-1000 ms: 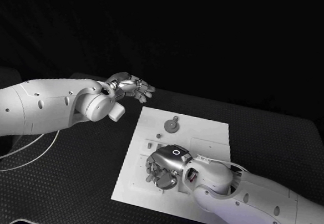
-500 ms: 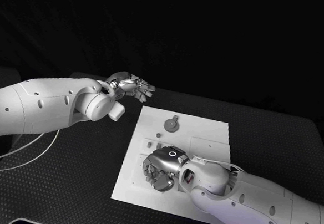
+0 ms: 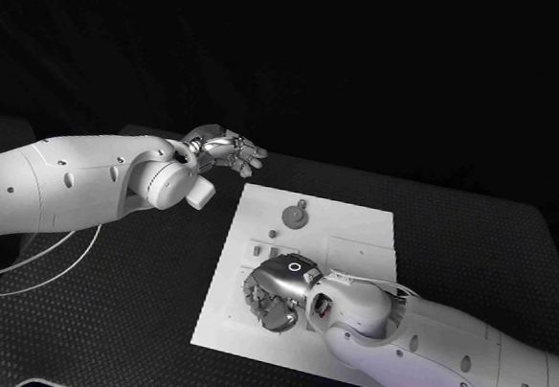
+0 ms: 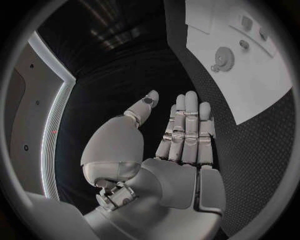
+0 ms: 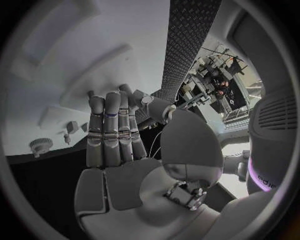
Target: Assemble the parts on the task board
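The white task board lies in the middle of the table. A grey gear-shaped part sits near its far edge, with small parts just nearer. My right hand hovers low over the board's near left part, fingers pointing down at it; in the right wrist view this hand has straight fingers side by side with a small grey part held between thumb and fingertips. My left hand stays off the board beyond its far left corner, and its fingers are stretched out and empty. The gear lies on the board ahead of it.
The black table surrounds the board, with bare room on both sides. A white cable trails below my left arm. The board area under my right hand is hidden.
My right hand has slid slightly toward the board's near left part. The left hand has stayed put.
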Robot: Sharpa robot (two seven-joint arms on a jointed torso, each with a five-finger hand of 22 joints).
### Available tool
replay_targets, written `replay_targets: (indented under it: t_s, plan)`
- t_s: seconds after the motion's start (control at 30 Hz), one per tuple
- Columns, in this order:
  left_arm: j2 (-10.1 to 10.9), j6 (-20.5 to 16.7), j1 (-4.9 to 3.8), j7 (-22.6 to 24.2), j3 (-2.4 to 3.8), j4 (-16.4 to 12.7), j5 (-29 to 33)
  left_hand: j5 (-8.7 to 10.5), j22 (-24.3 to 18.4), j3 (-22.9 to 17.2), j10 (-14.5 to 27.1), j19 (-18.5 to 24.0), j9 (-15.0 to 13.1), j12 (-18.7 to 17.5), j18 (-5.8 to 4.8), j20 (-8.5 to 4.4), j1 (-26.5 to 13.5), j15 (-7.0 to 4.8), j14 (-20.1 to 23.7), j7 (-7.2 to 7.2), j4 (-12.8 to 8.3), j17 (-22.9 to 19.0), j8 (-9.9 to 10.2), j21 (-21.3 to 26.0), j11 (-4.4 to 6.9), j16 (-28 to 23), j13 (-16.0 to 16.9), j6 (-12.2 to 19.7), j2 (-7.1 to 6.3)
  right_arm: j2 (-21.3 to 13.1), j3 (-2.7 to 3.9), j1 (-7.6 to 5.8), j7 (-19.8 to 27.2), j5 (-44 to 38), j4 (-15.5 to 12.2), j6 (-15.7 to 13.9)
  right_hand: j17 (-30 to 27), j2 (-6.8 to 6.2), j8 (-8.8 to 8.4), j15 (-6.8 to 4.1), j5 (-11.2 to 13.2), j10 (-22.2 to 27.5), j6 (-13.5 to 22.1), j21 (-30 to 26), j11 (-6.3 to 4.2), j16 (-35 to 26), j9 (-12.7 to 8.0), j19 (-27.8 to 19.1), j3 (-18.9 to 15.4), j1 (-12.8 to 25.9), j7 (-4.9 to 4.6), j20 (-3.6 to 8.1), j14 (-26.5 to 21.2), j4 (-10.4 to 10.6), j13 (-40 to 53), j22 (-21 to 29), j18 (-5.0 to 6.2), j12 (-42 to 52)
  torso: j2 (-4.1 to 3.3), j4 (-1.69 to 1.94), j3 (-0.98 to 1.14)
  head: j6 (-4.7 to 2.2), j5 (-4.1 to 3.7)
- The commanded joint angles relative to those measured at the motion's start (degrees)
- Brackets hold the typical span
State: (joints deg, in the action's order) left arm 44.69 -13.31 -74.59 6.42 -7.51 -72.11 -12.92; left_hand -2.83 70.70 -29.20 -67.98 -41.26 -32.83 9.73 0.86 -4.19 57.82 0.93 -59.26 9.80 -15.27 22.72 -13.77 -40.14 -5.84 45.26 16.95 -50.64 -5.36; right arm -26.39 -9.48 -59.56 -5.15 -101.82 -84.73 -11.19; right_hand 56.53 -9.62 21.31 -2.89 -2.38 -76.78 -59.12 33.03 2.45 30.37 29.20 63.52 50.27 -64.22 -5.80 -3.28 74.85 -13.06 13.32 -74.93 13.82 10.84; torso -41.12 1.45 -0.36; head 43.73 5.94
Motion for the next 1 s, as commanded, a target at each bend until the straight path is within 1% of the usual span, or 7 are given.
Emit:
replay_targets:
  t_s: [0.03, 0.2, 0.27, 0.4, 0.63, 0.7, 1.0]
  plan:
    - [0.0, 0.9, -0.14, 0.3, 0.05, -0.1, 0.3, -0.12, 0.1, 0.2, 0.4, -0.5, 0.0, 0.2, 0.33, -0.34, -0.6, 0.19, -0.3, 0.03, 0.1, 0.1, -0.3, 0.4, 0.17, -0.3, 0.1, 0.4, 0.18, -0.2, -0.36, 0.34, -0.2, 0.1, 0.3, 1.7, 0.1, 0.22, 0.0, -0.25, -0.4, 0.2, -0.4, 0.2, 0.19, 0.2, 1.7, -0.2, 0.3, 0.3, -0.09, 0.24, -0.1, -0.2, 0.0, -0.6, 1.18, -0.3, -0.01, 0.01, 0.04, -0.07, -0.04]
    - [0.0, 0.9, -0.14, 0.2, 0.05, -0.1, 0.3, -0.12, 0.1, 0.2, 0.4, -0.4, 0.0, 0.2, 0.33, -0.34, -0.6, 0.19, -0.3, 0.03, 0.1, 0.1, -0.3, 0.4, 0.17, -0.3, 0.1, 0.5, 0.17, -0.2, -0.39, 0.33, 0.4, 1.4, 0.4, 1.4, 0.1, -1.76, -0.6, 0.07, -0.6, 1.0, 0.4, -0.1, 0.56, -0.1, 1.6, -0.7, 0.2, 1.0, -0.46, -0.03, -0.6, -0.3, 0.1, -0.6, 1.18, -0.9, -0.01, -0.01, 0.05, -0.09, -0.04]
    - [0.1, 0.8, -0.14, 0.1, 0.05, -0.1, 0.3, -0.12, 0.1, 0.2, 0.4, -0.5, 0.0, 0.2, 0.33, -0.34, -0.6, 0.19, -0.3, 0.04, 0.1, 0.1, -0.3, 0.4, 0.17, -0.3, 0.1, 0.5, 0.17, -0.3, -0.4, 0.33, 0.4, 1.5, 0.4, 1.1, 0.1, -3.53, -1.75, 0.35, -0.7, 1.5, 2.1, -0.2, 0.86, -0.4, 1.1, -1.1, -0.7, 1.6, -1.18, -0.26, -0.9, -0.4, 0.2, -0.7, 1.18, -1.3, -0.02, -0.01, 0.04, -0.09, -0.09]
    - [0.1, 0.9, -0.14, 0.0, 0.05, 0.0, 0.5, -0.12, 0.1, 0.3, 0.5, -0.5, 0.0, 0.3, 0.32, -0.33, -1.0, 0.19, -0.4, 0.06, 0.6, 0.3, -0.3, 0.4, 0.15, -0.4, 0.1, 0.5, 0.39, -0.5, -0.4, 0.33, 0.1, 1.5, 0.4, 0.0, 0.3, -4.87, -3.28, 1.15, -0.6, 4.2, 4.2, -0.8, 1.87, -0.9, 0.5, -2.2, -3.5, 1.7, -2.07, -0.69, -2.0, -1.8, 0.0, -0.7, 1.18, -3.0, -0.03, 0.04, 0.05, -0.09, -0.16]
    - [0.2, 1.1, -0.14, 0.0, 0.04, 0.3, 0.5, -0.12, 0.1, 0.3, 0.5, -0.5, 0.0, 0.3, 0.34, -0.34, -1.1, 0.18, -0.4, 0.08, 0.7, 0.3, -0.3, 0.5, 0.15, -0.4, 0.1, 0.6, 0.43, -0.9, -0.4, 0.33, -0.2, 1.5, -0.1, -1.3, 0.6, -5.81, -4.8, 2.4, -0.5, 8.0, 6.8, -1.6, 3.29, -1.4, -0.4, -3.5, -5.0, 0.5, -2.02, -1.38, -3.3, -2.6, -0.6, -0.7, 1.18, -5.3, -0.03, 0.08, 0.08, 0.0, -0.15]
    - [0.2, 1.1, -0.14, -0.1, 0.04, 0.5, 0.6, -0.12, 0.1, 0.3, 0.5, -0.6, 0.0, 0.4, 0.35, -0.35, -1.1, 0.18, -0.4, 0.07, 0.7, 0.3, -0.3, 0.5, 0.15, -0.5, 0.1, 0.6, 0.49, -1.0, -0.4, 0.33, -0.4, 1.4, -0.2, -1.6, 0.7, -5.92, -5.18, 2.71, -0.6, 9.1, 7.5, -1.6, 3.68, -1.4, -0.6, -3.6, -4.8, 0.1, -1.24, -1.47, -3.3, -2.5, -0.8, -0.7, 1.18, -5.9, 0.02, 0.05, 0.08, -0.02, -0.16]
    - [0.2, 1.2, -0.13, -0.1, 0.03, 0.9, 0.7, -0.12, 0.2, 0.3, 0.5, -0.6, 0.0, 0.4, 0.36, -0.36, -1.1, 0.17, -0.4, 0.07, 0.7, 0.4, -0.3, 0.5, 0.16, -0.5, 0.1, 0.6, 0.48, -2.5, -0.36, 0.23, -1.1, 1.1, -1.3, -3.1, 0.9, -6.53, -5.22, 2.86, -0.5, 9.4, 7.5, -1.7, 3.83, -1.3, -0.8, -3.7, -4.6, -0.3, -1.71, -1.55, -3.4, -2.2, -0.8, -0.7, 1.18, -6.0, -0.04, 0.01, 0.04, -0.14, -0.25]
